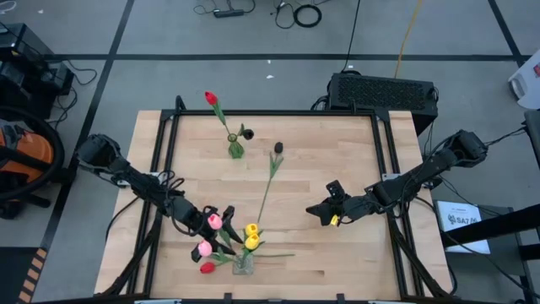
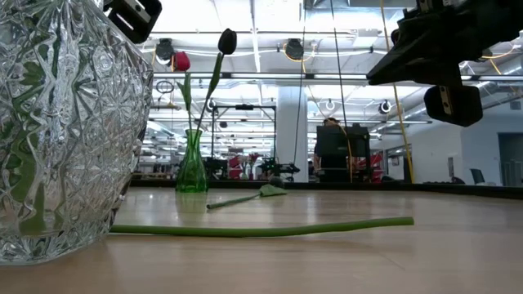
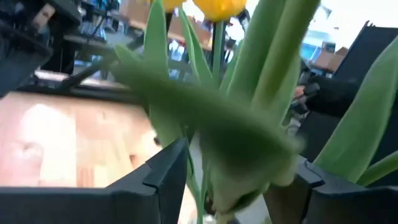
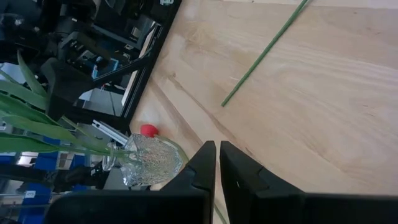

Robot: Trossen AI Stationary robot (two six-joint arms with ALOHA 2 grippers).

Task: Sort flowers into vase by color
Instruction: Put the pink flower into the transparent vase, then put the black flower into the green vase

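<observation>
1. High view: we see the clear glass vase (image 1: 243, 264) at the near edge of the table (image 1: 354, 152), holding two yellow tulips (image 1: 251, 236), pink ones (image 1: 209, 235) and a red one (image 1: 207, 268).
2. The left gripper (image 1: 221, 218) sits at that bunch. Left wrist view only: its fingers (image 3: 166, 171) stand apart with green stems and leaves (image 3: 249, 118) between them; we cannot tell if they clamp anything.
3. The right gripper (image 1: 325, 212) hovers right of centre. Right wrist view only: its fingers (image 4: 202, 165) are pressed together, nothing between them.
4. A loose dark-headed tulip (image 1: 271, 177) lies flat mid-table, long axis running near-to-far, head at the far end, stem tip toward the clear vase.
5. The low view adds that this stem (image 2: 261, 230) rests on the wood, farther back than the clear vase.
6. A green vase (image 1: 235, 149) at the far left holds a red tulip (image 1: 211, 99) and a dark tulip (image 1: 247, 133); both stand upright in the low view.
</observation>
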